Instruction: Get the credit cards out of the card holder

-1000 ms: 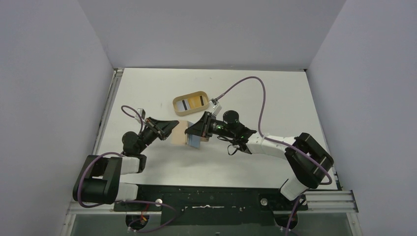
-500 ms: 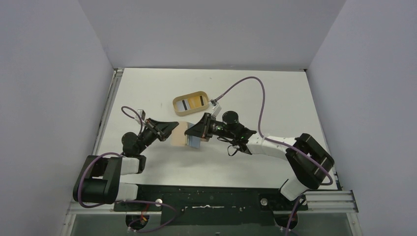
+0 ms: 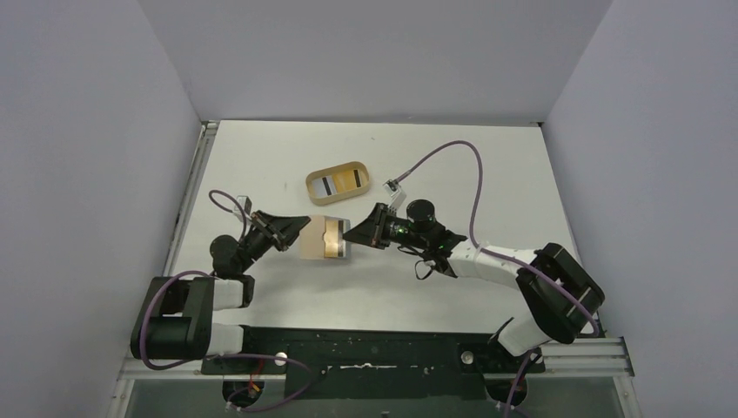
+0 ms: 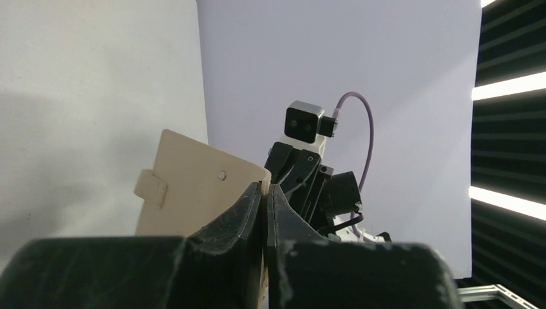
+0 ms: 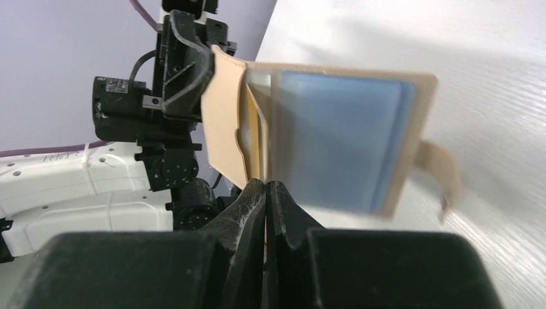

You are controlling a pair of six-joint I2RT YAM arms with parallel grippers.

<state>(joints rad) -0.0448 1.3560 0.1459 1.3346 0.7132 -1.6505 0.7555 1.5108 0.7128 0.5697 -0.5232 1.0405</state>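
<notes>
Card holder (image 3: 324,240), open, is pinched by the left tool (image 3: 303,228); right tool (image 3: 348,234) clenched tight at its right edge; blue card (image 5: 341,141) inside.

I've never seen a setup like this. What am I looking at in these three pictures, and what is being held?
Two robot arms are bolted at the near edge of a white table. One picture looks down from above. The other two come from a small camera on each wrist, so each claw's own fingers fill the foreground. On the table lies an oval wooden tray with two cards in it. The left claw is shut on a tan card holder, which hangs open. A light blue card shows in its pocket. The right claw is shut at the holder's edge; whether it pinches a card I cannot tell.
</notes>
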